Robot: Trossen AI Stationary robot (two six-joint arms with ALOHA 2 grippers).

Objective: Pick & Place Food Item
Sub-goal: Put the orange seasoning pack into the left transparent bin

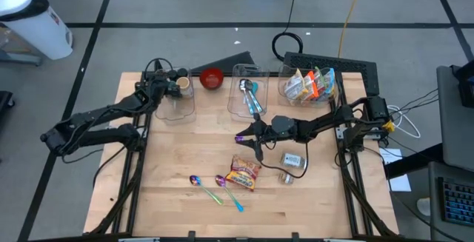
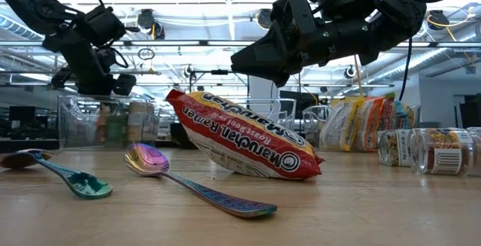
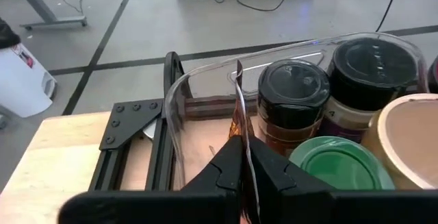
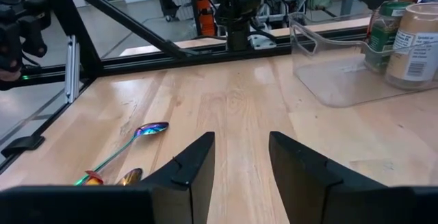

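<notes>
The left gripper (image 3: 245,161) is squeezed tight on a thin packet (image 3: 239,114) over the clear bin (image 3: 179,94) with jars (image 3: 293,94). The right gripper (image 1: 252,140) has its fingers apart and holds nothing. The ramen pack (image 1: 244,172) lies on the table (image 1: 170,160) just below it, beside two spoons (image 1: 228,190).

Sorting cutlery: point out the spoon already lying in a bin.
The teal-handled spoon, in the middle clear bin. The other two spoons lie on the table's front.
</notes>
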